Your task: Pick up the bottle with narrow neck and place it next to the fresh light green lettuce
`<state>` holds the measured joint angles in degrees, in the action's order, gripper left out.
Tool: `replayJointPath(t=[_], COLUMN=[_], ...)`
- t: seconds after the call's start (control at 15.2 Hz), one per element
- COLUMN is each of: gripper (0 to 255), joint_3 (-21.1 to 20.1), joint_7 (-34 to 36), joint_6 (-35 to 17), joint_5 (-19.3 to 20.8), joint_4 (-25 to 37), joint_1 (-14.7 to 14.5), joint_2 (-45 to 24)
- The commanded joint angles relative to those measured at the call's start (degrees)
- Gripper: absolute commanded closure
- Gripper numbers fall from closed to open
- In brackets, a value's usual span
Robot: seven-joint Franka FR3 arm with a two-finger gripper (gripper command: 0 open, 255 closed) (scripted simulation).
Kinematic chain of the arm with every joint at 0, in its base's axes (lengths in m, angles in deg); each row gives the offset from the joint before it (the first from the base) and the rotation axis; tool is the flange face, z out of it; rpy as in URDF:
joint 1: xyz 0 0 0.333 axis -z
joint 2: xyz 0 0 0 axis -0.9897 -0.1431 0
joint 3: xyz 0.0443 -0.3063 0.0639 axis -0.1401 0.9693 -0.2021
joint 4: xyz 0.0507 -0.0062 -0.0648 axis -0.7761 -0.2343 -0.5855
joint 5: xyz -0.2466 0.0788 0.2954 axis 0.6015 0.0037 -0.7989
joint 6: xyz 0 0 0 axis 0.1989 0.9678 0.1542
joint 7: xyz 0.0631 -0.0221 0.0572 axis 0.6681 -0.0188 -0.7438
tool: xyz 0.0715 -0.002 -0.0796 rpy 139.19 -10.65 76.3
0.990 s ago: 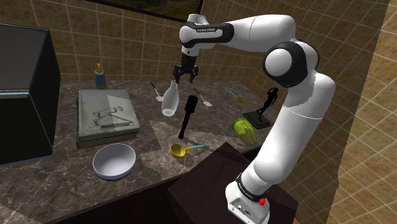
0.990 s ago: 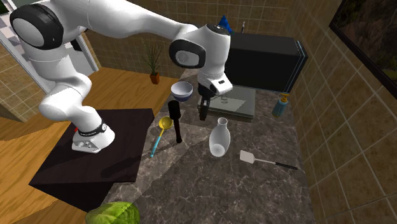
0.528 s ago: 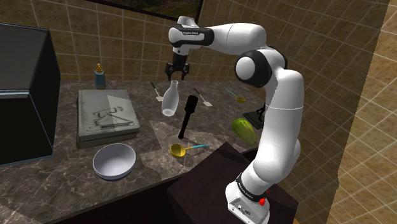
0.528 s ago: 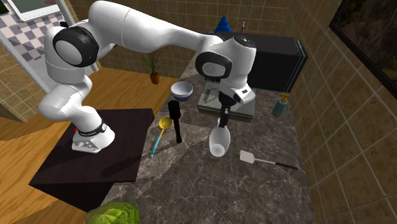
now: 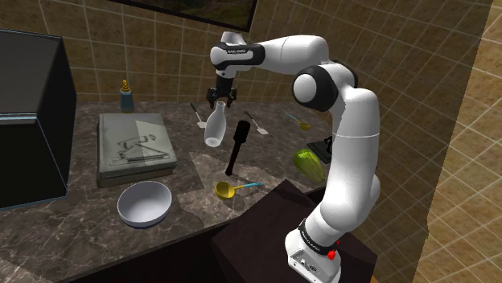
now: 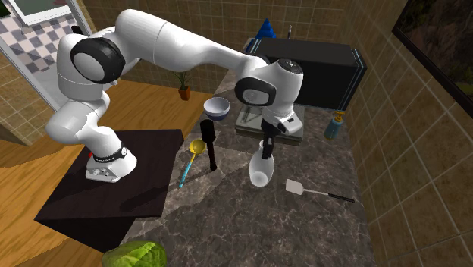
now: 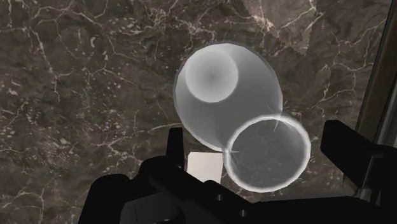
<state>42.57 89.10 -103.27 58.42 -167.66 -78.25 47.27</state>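
A white bottle [image 5: 213,129] with a narrow neck stands upright on the dark marble counter [image 5: 80,217]. My black gripper [image 5: 219,102] hangs right over its neck, fingers pointing down. In the wrist view the bottle's round mouth [image 7: 267,153] lies between my two fingers [image 7: 352,153], which stand apart and do not touch it, so the gripper [image 7: 264,151] is open. The second exterior view has the gripper [image 6: 265,145] at the top of the bottle [image 6: 261,168]. The light green lettuce [image 5: 308,163] lies near the counter's edge by my arm, and the lettuce [image 6: 136,254] also shows at the second exterior view's lower edge.
A black brush [image 5: 236,147] stands close beside the bottle. A yellow spoon [image 5: 229,190], a white bowl [image 5: 145,203], a grey box [image 5: 135,145], a big black appliance [image 5: 32,120], a small blue bottle [image 5: 126,96] and spatulas [image 5: 199,116] are spread around.
The arm swung toward the shoulder view's left and came down over the bottle's neck. The fingers stayed apart and the bottle has not moved.
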Motion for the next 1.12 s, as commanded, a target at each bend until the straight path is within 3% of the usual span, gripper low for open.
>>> replayJointPath(t=[0.0, 0.4, 0.46, 1.06], gripper=[0, 0, 255, 255], joint_3=[0.0, 0.0, 0.0, 0.0], joint_7=[-0.05, -0.05, -0.05, -0.05], joint_6=[-0.56, -0.55, -0.55, -0.56], joint_5=[-0.02, -0.02, -0.02, -0.02], joint_4=[-0.49, -0.48, -0.48, -0.49], joint_1=[0.02, 0.01, 0.01, 0.02], joint_2=[-0.03, -0.03, -0.03, -0.03])
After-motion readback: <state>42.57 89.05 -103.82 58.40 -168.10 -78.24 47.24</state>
